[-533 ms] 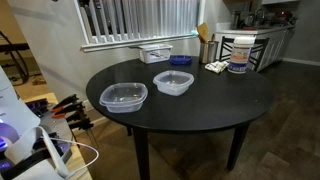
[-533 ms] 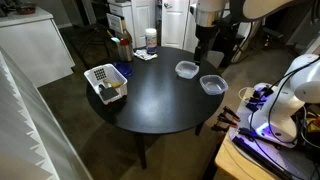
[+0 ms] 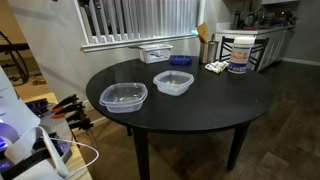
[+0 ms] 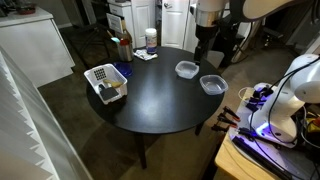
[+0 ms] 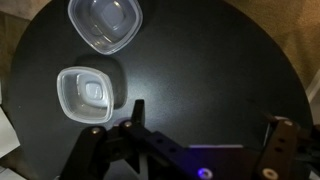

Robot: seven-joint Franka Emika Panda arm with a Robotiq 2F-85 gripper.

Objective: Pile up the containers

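On the round black table (image 5: 220, 60) the far container (image 5: 103, 22) and the near container (image 5: 88, 95) sat apart, unstacked, both beyond and left of the gripper (image 5: 205, 115); its jaws stood spread and empty, dark and cropped at the wrist view's lower edge.

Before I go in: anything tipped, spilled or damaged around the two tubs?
Nothing stands out. The edge container and the centre container both sit upright and apart on the table, with no spill or crack visible. They just aren't stacked yet.
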